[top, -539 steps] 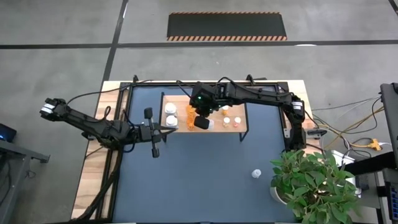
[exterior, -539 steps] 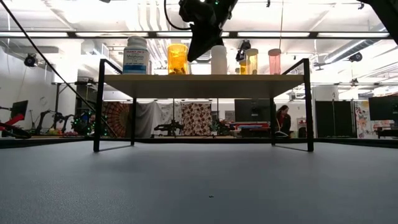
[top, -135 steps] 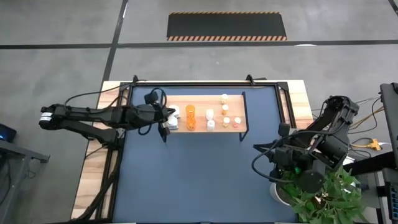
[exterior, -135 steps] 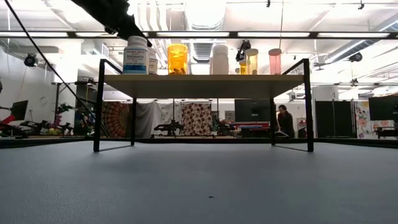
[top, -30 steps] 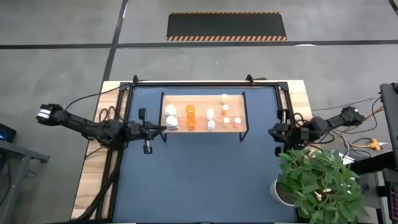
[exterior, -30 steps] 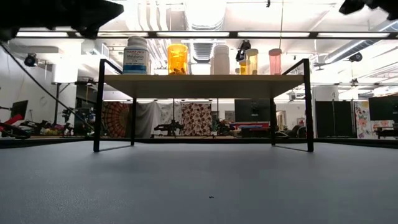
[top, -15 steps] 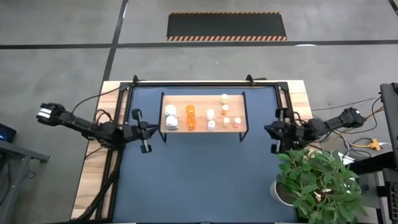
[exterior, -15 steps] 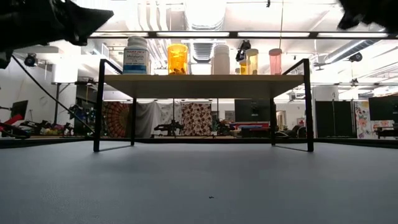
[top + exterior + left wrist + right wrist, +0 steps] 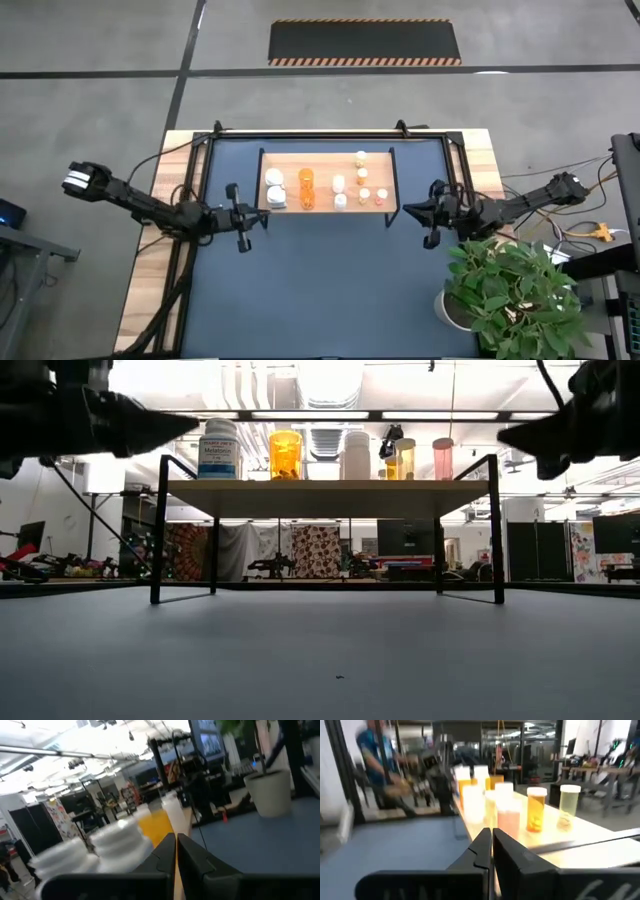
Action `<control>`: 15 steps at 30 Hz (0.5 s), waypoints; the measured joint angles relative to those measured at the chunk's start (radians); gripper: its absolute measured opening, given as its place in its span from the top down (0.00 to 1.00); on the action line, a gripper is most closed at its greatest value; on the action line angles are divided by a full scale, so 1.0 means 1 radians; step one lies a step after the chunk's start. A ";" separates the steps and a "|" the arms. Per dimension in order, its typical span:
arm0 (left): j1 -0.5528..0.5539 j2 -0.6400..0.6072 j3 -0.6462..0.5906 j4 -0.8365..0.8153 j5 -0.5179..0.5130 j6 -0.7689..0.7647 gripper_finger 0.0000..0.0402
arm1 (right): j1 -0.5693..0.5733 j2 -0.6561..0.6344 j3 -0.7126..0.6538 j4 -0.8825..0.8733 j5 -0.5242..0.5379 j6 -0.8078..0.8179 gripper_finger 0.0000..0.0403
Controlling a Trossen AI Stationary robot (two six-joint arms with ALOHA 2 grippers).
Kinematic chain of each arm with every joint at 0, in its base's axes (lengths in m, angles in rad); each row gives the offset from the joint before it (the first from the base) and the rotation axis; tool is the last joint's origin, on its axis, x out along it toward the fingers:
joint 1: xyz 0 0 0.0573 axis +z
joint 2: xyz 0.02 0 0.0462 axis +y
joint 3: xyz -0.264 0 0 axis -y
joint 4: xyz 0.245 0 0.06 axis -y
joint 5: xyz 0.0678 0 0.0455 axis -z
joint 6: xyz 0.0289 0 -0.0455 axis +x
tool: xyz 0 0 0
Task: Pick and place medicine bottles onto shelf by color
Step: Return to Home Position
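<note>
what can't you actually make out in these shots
- High view: the medicine bottles on the shelf are too small for their labels to be read; mostly just their caps show.
- Low view: the rear ones hide behind the front ones, so no full count is possible.
- Left wrist view: the nearest white bottles are blurred.
- Low view: the left end effector and right end effector are dark silhouettes running off the side edges.

Green potted plant [image 9: 510, 295] on dark blue tabletop [image 9: 320, 290], hazard-striped mat [image 9: 365, 42] on grey floor [image 9: 100, 60]
</note>
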 joint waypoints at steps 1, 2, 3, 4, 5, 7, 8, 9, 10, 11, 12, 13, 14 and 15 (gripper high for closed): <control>0.000 0.017 0.000 0.000 0.000 0.000 1.00 | 0.000 -0.002 0.000 -0.025 0.001 -0.041 0.98; 0.000 0.034 0.000 0.001 0.000 0.000 1.00 | 0.000 -0.006 0.000 -0.045 0.004 -0.101 0.98; 0.000 0.054 0.000 0.001 0.000 0.001 1.00 | 0.001 -0.014 0.000 -0.062 0.007 -0.167 0.98; 0.000 0.071 0.000 0.002 0.001 0.000 1.00 | 0.001 -0.023 0.000 -0.083 0.004 -0.210 0.98; 0.000 0.091 0.000 0.002 0.003 -0.001 1.00 | 0.000 -0.035 0.000 -0.123 -0.004 -0.208 0.98; 0.000 0.129 0.000 -0.003 0.003 -0.001 1.00 | -0.013 -0.077 0.000 -0.234 -0.014 -0.125 0.98; 0.000 0.148 0.000 0.000 0.002 -0.001 1.00 | -0.024 -0.108 -0.001 -0.278 -0.009 -0.090 0.98; 0.000 0.168 0.001 0.002 0.002 -0.001 1.00 | -0.037 -0.141 0.000 -0.290 -0.002 -0.087 0.98; 0.000 0.187 0.001 -0.001 0.002 -0.001 1.00 | -0.051 -0.173 0.000 -0.288 -0.004 -0.113 0.98; 0.000 0.207 0.001 -0.001 0.002 -0.001 1.00 | -0.064 -0.201 0.000 -0.288 -0.012 -0.144 0.98; 0.000 0.228 0.001 0.002 0.002 -0.001 1.00 | -0.078 -0.232 -0.001 -0.289 -0.028 -0.185 0.98; 0.000 0.248 0.001 0.000 0.002 -0.001 1.00 | -0.089 -0.262 -0.001 -0.289 -0.044 -0.231 0.98; 0.000 0.268 0.001 -0.002 0.001 -0.001 1.00 | -0.100 -0.288 -0.001 -0.290 -0.055 -0.279 0.98; 0.000 0.289 0.002 0.002 0.001 -0.001 1.00 | -0.107 -0.304 0.001 -0.287 -0.056 -0.316 0.98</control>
